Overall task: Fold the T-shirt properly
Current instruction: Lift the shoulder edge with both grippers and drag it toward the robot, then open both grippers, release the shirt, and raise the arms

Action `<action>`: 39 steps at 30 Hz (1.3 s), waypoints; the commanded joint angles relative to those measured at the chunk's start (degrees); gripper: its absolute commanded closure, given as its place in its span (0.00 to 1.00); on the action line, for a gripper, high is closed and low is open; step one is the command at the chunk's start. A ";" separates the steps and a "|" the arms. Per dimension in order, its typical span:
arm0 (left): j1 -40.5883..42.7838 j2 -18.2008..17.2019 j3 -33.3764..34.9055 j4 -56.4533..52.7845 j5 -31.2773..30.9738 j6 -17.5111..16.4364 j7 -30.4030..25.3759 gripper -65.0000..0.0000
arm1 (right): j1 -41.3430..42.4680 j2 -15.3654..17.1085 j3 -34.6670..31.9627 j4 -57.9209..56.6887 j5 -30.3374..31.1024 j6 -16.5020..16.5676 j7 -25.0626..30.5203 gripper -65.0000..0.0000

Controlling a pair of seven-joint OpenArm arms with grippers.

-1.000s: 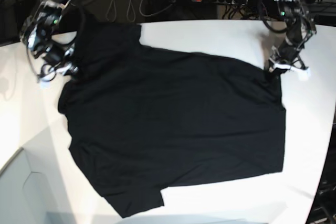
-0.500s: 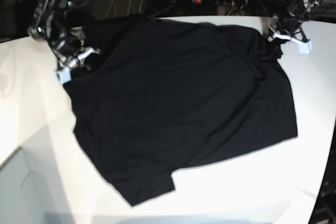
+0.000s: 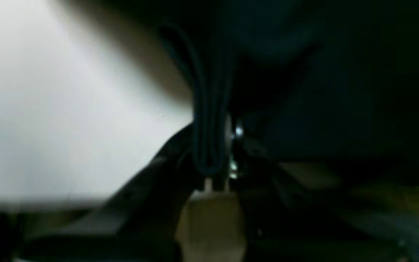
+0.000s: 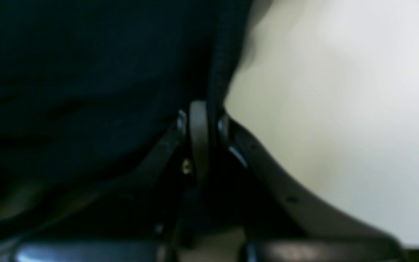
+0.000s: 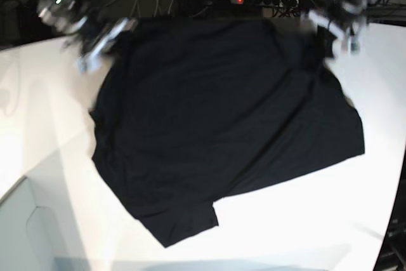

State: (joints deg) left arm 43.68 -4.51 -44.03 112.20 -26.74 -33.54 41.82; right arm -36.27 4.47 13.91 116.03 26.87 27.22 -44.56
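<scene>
T-shirt (image 5: 209, 112), both pincers shut on it, wrist views alone showing pinched folds

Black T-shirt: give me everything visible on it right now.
The T-shirt is plain black, soft-looking cloth with no visible print, unfolded but creased, spread over much of the white table. A short flap, probably a sleeve, sticks out at the near edge. Both far corners are pinched: the left end effector grips a doubled-over strip, the right end effector a narrow bunched edge.
</scene>
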 commanded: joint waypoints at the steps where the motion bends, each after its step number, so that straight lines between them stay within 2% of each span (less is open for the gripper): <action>1: 4.36 0.60 -1.02 1.25 -3.19 -5.54 -2.31 0.99 | -2.72 2.34 1.52 -0.20 -0.63 -0.10 2.49 1.00; 3: 5.86 0.78 0.12 1.78 -4.86 -6.46 -3.45 0.99 | -5.71 3.22 1.52 -1.26 -0.90 -0.10 7.41 1.00; 5: 3.40 -3.71 -0.06 1.60 -4.86 -6.46 -0.11 0.99 | -5.44 3.13 0.64 0.32 -0.90 -0.19 9.70 1.00; 7: -3.02 -5.99 -0.23 1.69 -4.86 -6.46 5.61 0.99 | -1.57 3.66 -1.65 -0.29 -0.90 -0.45 9.17 1.00; 10: -5.57 -4.67 -2.52 2.74 -5.21 -6.46 11.76 0.94 | -1.05 5.51 -0.51 -0.82 -0.81 -0.45 7.06 1.00; 12: -4.25 -4.32 -5.24 2.48 -5.57 -6.46 9.91 0.85 | -4.65 2.87 -0.07 1.20 -0.72 -0.10 7.76 1.00; 13: -1.44 -3.53 -8.58 2.39 -5.48 -6.46 6.84 0.80 | -7.90 1.64 0.46 0.94 -0.63 -0.01 9.08 1.00; 14: 1.11 -0.63 -11.40 3.18 -6.01 -6.46 4.20 0.78 | -9.93 1.82 0.81 0.76 -0.37 0.34 11.02 0.98; 16: 1.73 4.38 -13.07 4.50 -6.62 -6.46 2.44 0.78 | -10.81 2.70 1.60 0.32 -0.46 3.94 14.27 0.97; 17: 0.67 2.18 -13.24 3.97 -6.53 -6.46 3.14 0.78 | -10.98 2.43 2.04 0.76 -0.28 6.05 15.50 0.96; 18: -0.56 -0.72 -13.33 2.83 -6.36 -6.46 4.20 0.78 | -10.72 0.67 2.13 0.85 -0.28 7.55 16.03 0.96; 19: -1.88 -3.00 -13.33 1.78 -6.36 -6.46 5.43 0.78 | -9.49 -0.91 2.31 0.85 -0.28 7.63 15.59 0.94; 20: -3.81 -3.53 -13.33 1.25 -6.53 -6.46 6.40 0.78 | -6.67 -1.44 2.22 0.76 -0.37 7.55 14.45 0.93; 23: -4.96 -3.35 -13.42 4.06 -6.71 -6.46 10.44 0.78 | -4.30 -0.38 3.27 0.68 -0.28 7.63 10.31 0.92; 25: -3.11 -3.35 -15.79 3.45 -7.32 -6.46 10.35 0.78 | -6.76 -1.70 4.07 0.85 -0.02 7.90 9.70 0.92; 27: -0.91 -1.60 -18.34 3.62 -9.35 -6.46 9.47 0.74 | -8.34 -2.58 4.15 0.76 -0.02 7.99 9.61 0.92; 29: 0.67 0.60 -19.66 4.06 -11.90 -6.46 9.47 0.68 | -9.05 -1.61 4.15 0.68 -0.02 7.99 9.26 0.92; 32: -3.11 -3.79 -19.75 3.53 -11.10 -6.46 11.41 0.60 | -5.88 -2.49 1.52 0.68 -0.02 7.99 9.08 0.91; 35: -3.81 -2.65 -20.10 3.80 -11.19 -6.46 14.84 0.60 | -4.48 -0.65 0.73 0.50 -0.10 7.99 6.01 0.91; 37: -3.11 -3.18 -20.72 2.65 -10.49 -6.46 15.01 0.60 | -5.27 -1.70 0.73 0.76 -0.10 7.99 4.69 0.91; 39: -0.74 -1.77 -21.42 3.45 -11.63 -6.46 13.87 0.60 | -5.62 -1.96 0.73 0.50 -0.10 7.99 4.69 0.91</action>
State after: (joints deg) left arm 41.60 -6.04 -64.86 114.37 -37.41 -39.64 55.96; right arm -40.91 2.57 14.37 115.66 25.76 34.61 -40.86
